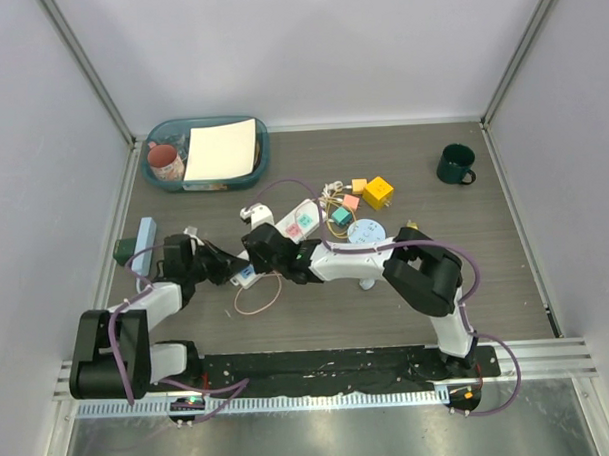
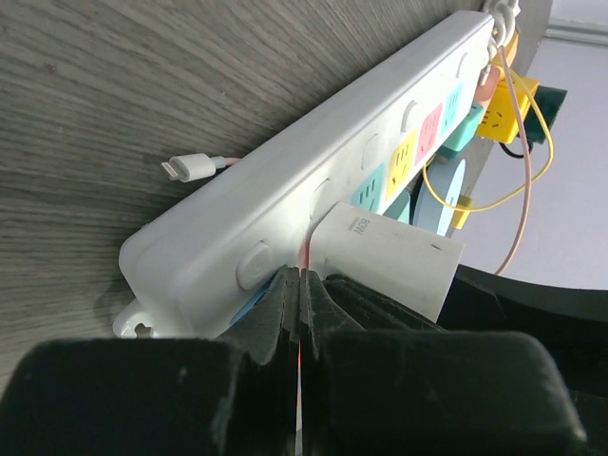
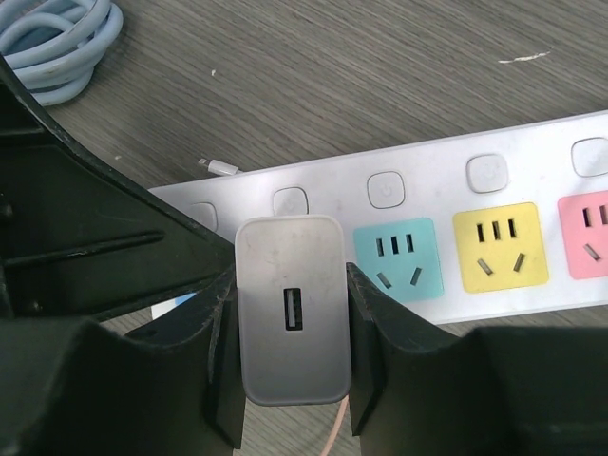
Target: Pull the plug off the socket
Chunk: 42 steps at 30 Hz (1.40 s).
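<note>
The socket, a long white power strip (image 1: 302, 220) with pastel outlet faces, lies slantwise mid-table; it also shows in the left wrist view (image 2: 285, 180) and the right wrist view (image 3: 427, 190). The plug (image 3: 290, 313), a small white square block with a USB slot, stands on the strip beside the teal outlet, seen side-on in the left wrist view (image 2: 385, 261). No prongs show. My right gripper (image 3: 292, 285) is shut on the plug, one finger against each side; from above it (image 1: 260, 242) hides the plug. My left gripper (image 2: 300, 285) is shut on the thin pink cable beside the plug.
A thin pink cable (image 1: 257, 295) loops by the strip's end, its white connector (image 2: 190, 168) on the table. Yellow cube (image 1: 377, 191), small coloured blocks and a round pale-blue plug (image 1: 367, 231) crowd the far end. Light-blue strip (image 1: 142, 239) left, teal bin (image 1: 208, 181) back left, green mug (image 1: 455, 164) back right.
</note>
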Available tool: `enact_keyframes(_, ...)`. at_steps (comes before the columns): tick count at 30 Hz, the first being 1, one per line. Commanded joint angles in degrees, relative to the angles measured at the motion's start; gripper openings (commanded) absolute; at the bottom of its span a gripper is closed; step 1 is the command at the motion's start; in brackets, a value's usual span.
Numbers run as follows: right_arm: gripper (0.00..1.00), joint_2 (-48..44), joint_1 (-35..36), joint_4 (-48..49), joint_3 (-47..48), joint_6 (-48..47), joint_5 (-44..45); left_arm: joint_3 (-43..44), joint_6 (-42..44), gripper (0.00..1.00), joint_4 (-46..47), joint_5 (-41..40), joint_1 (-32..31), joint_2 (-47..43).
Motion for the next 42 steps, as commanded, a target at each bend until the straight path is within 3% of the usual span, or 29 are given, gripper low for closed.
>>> enact_keyframes(1,0.01,-0.6,0.2,-0.8,5.3,3.1,0.0,0.0,4.6,0.00,-11.6,-9.8,-2.0,2.4)
enact_keyframes(8,0.01,0.7,0.2,-5.5,10.2,0.8,-0.3,-1.7,5.8,0.00,-13.9,-16.1,-2.0,1.8)
enact_keyframes(23,0.01,1.1,-0.2,-6.4,16.2,-0.3,-0.7,-1.9,6.6,0.00,-12.0,-14.2,-2.5,5.5)
enact_keyframes(31,0.01,-0.6,-0.2,0.9,8.9,1.4,-1.4,-1.4,6.5,0.00,-12.0,-14.4,-3.2,6.7)
enact_keyframes(42,0.01,-1.3,-1.3,-1.3,12.5,4.2,0.6,-1.6,6.6,0.00,-12.0,-14.4,-3.7,7.0)
